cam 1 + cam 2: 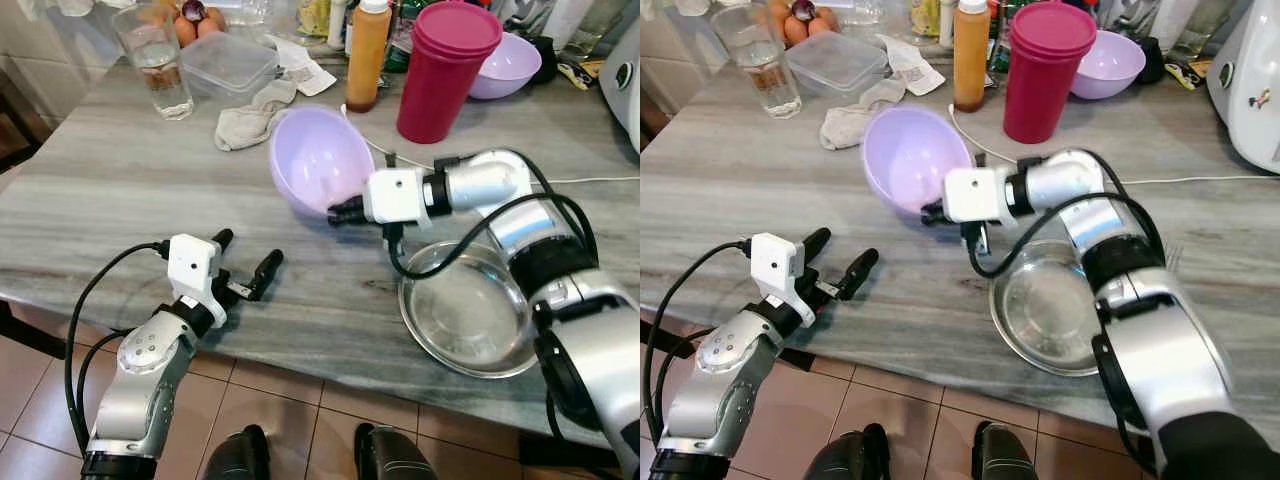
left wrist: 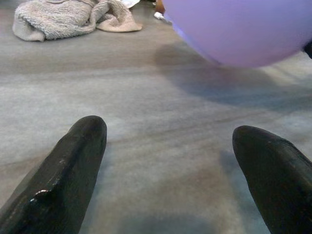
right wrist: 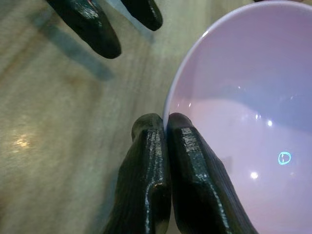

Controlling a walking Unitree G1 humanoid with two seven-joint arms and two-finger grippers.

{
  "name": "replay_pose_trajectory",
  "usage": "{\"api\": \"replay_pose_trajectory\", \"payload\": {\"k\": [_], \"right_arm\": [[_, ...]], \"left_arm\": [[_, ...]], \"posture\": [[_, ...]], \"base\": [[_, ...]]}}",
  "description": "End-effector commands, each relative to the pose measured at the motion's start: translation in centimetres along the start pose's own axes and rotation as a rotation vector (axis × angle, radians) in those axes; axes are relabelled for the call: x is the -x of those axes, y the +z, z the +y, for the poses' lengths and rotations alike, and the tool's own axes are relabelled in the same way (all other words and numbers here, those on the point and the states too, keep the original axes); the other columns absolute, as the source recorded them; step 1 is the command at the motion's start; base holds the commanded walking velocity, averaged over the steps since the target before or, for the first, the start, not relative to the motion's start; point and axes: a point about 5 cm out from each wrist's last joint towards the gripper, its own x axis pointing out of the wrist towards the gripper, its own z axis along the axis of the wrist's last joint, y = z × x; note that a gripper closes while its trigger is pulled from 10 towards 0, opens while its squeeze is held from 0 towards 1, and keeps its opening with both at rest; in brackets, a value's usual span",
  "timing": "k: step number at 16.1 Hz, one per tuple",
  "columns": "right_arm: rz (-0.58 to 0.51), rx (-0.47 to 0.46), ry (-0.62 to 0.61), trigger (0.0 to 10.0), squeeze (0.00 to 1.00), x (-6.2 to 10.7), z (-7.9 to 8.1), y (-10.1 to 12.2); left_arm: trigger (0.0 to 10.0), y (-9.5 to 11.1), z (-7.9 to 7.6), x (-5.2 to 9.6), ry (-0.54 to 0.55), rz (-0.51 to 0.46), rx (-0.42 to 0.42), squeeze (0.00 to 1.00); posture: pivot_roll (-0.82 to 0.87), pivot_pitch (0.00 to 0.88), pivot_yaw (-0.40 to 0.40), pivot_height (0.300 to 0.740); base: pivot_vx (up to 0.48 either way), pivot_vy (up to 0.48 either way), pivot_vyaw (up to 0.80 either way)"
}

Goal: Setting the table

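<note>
Eye view: our right gripper (image 1: pixel 338 212), arm bent across, pinches the lilac bowl (image 1: pixel 318 158) rim, tilted above the grey table (image 1: pixel 110 190). Left wrist: our left gripper (image 2: pixel 168 161) spread, low over table. Right wrist: fingers (image 3: pixel 146 161) clamp the rim

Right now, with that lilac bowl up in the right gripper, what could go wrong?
The right gripper pinches only the rim of the lilac bowl, which hangs tilted above the counter; a thin edge grip like that could slip. The steel bowl sits close to the counter's near edge beside the right arm and might get knocked off. The open left gripper waits close by on the left, so moving the bowl that way could clip it.
</note>
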Motion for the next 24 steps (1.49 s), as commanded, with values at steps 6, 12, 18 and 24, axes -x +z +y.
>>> {"api": "replay_pose_trajectory", "payload": {"k": [6, 12, 18, 24], "right_arm": [[-0.033, 0.013, 0.022, 0.9, 0.00, 0.5, 1.2, 0.8], [-0.003, -0.008, 0.073, 3.8, 0.00, 1.4, 2.3, 1.2], [0.033, -0.034, 0.085, 10.0, 0.00, 1.8, 3.4, 0.7], [0.033, -0.034, 0.085, 10.0, 0.00, 1.8, 3.4, 0.7]], "left_arm": [[10.0, -0.7, 0.4, -0.8, 0.040, 0.008, -0.012, 0.00], [10.0, -1.1, 0.5, -1.2, 0.055, 0.012, -0.008, 0.00], [10.0, -0.7, -0.1, -1.2, -0.023, -0.022, 0.036, 0.00], [10.0, -0.7, -0.1, -1.2, -0.023, -0.022, 0.036, 0.00]], "posture": [[-0.18, 0.159, -0.008, 0.740], [-0.20, 0.151, -0.009, 0.740], [-0.20, 0.151, -0.009, 0.740], [-0.20, 0.151, -0.009, 0.740]], "base": [[0.000, 0.000, 0.00], [0.000, 0.000, 0.00], [0.000, 0.000, 0.00], [0.000, 0.000, 0.00]]}}
